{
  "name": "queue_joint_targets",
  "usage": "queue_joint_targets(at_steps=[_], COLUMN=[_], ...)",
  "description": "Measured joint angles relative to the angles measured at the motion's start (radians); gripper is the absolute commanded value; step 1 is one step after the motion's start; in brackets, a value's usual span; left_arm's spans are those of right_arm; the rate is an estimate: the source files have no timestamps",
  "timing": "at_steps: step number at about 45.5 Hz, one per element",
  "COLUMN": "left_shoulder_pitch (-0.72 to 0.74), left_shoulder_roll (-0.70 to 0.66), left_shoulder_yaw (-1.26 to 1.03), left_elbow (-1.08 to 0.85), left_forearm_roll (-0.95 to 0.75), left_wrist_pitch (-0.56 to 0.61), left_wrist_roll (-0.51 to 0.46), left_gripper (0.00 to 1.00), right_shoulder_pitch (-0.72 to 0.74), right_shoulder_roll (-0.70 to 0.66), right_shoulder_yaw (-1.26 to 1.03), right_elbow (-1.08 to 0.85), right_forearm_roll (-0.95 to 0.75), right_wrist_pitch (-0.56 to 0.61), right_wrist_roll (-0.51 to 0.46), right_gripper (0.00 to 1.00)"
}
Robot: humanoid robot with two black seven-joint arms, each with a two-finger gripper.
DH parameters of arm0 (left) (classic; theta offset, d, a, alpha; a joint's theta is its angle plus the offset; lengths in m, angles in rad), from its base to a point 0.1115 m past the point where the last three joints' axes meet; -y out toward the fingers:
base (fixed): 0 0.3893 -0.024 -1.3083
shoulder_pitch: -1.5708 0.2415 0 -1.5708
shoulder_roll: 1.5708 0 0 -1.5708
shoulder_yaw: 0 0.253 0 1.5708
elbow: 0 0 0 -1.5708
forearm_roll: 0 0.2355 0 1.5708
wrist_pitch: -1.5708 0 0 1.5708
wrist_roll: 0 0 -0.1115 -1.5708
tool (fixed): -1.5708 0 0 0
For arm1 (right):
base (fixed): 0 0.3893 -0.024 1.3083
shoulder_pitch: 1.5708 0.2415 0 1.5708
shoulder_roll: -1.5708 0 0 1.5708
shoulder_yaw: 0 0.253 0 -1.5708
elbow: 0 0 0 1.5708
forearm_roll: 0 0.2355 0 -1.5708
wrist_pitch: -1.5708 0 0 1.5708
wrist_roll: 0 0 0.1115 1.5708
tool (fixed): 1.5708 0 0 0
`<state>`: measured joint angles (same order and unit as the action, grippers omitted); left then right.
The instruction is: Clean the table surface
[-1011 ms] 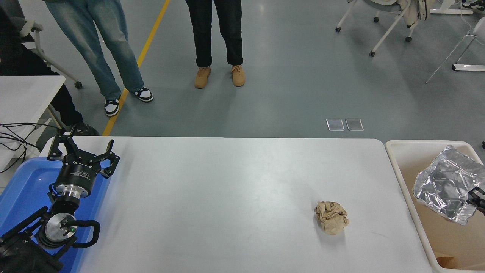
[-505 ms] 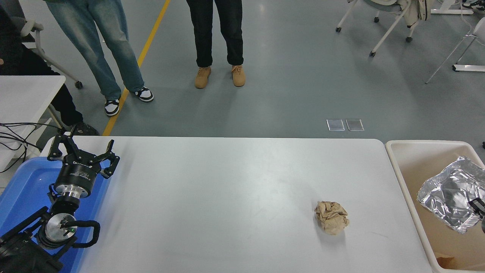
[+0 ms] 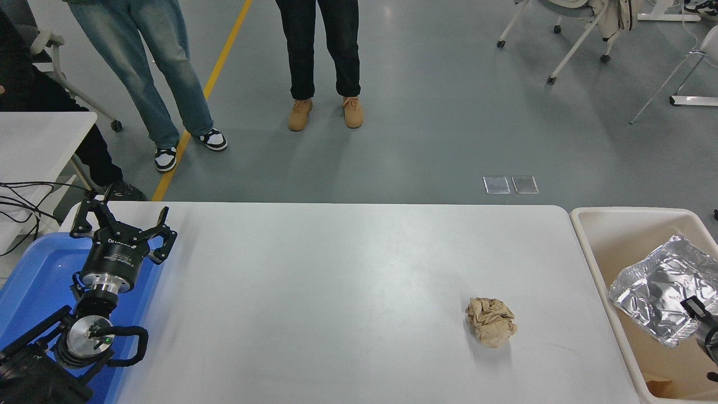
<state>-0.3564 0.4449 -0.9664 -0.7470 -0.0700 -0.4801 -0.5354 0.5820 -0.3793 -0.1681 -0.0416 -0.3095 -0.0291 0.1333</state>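
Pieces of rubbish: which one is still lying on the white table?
The crumpled brown paper ball, alone on the table surface. The silver foil bag is already over the cream bin, in the right claw.

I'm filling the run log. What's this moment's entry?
right tool: holding foil bag, over cream bin | table: paper ball remains | left tool: parked

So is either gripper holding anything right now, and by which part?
The right gripper holds the foil bag at its near right edge. The left gripper holds nothing.
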Motion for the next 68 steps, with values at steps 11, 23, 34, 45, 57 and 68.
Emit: queue_joint_targets(at_steps=[11,23,34,45,57,68], left_shoulder_pitch=[0.0,0.0,0.0,0.0,0.0,0.0], left_shoulder_roll=[0.0,0.0,0.0,0.0,0.0,0.0], left_shoulder_yaw=[0.0,0.0,0.0,0.0,0.0,0.0], left_elbow=[0.0,0.0,0.0,0.0,0.0,0.0], left_forearm_roll=[0.0,0.0,0.0,0.0,0.0,0.0], left_wrist_pitch=[0.0,0.0,0.0,0.0,0.0,0.0], left_wrist_roll=[0.0,0.0,0.0,0.0,0.0,0.0], left_gripper=[0.99,0.99,0.99,0.99,0.99,0.99], right_shoulder_pitch=[0.0,0.0,0.0,0.004,0.016,0.058], right_shoulder_roll=[0.006,0.009,0.009,0.008,0.003,-0.008], right_shoulder_yaw=[0.001,0.001,0.008,0.01,0.012,0.07], right_elbow=[0.0,-0.001,-0.001,-0.003,-0.011,-0.02], right_forearm_roll=[0.001,0.002,0.015,0.029,0.036,0.085], right_wrist_pitch=[-0.022,-0.05,-0.071,-0.083,-0.088,-0.078], right_wrist_roll=[-0.006,-0.016,-0.051,-0.061,-0.062,-0.064], right_gripper=[0.0,0.79,0.84,0.97,0.97,0.97])
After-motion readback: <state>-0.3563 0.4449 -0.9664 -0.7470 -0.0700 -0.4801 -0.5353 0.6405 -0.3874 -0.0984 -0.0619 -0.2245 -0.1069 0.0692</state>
